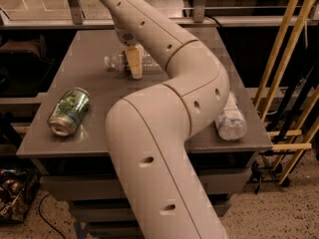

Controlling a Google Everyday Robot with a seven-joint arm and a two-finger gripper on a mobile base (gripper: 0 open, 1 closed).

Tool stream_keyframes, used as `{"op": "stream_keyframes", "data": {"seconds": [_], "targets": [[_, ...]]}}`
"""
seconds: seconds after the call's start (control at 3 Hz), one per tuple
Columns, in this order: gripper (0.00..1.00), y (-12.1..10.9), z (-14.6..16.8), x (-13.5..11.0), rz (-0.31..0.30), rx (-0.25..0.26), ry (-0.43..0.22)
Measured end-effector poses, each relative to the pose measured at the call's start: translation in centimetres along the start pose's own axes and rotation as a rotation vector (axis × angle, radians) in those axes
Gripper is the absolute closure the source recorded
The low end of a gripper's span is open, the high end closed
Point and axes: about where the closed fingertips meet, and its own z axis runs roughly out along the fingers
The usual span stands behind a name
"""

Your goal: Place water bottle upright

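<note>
Cream-coloured arm [149,173] links fill the near middle of the view, bending up from below the table [99,91] edge and reaching away over its grey top. Near the front left corner a green drink can [69,111] lies on its side, open end toward the camera, well apart from the work. By the front right edge a fatter clear bottle [230,121] with a pale label also lies down, partly hidden behind the arm's elbow.

Farther back, left of centre, the water bottle [117,61] lies on its side, white cap pointing left. The hand [134,71] comes down on it from above, its tan tip crossing in front of the bottle's middle, probably to take it by the body so it can be swung onto its base. Whether the hand has closed on the bottle or merely straddles it cannot be told. The bottle is not yet upright, so the task appears to be at the grasping step.
</note>
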Motion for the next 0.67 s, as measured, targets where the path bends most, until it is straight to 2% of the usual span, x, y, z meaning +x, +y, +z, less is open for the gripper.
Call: {"op": "stream_keyframes", "data": {"seconds": [0.33, 0.67], "targets": [[0.61, -0.01, -0.15, 0.14, 0.002, 0.000, 0.001], [0.62, 0.00, -0.32, 0.28, 0.004, 0.000, 0.001]]}}
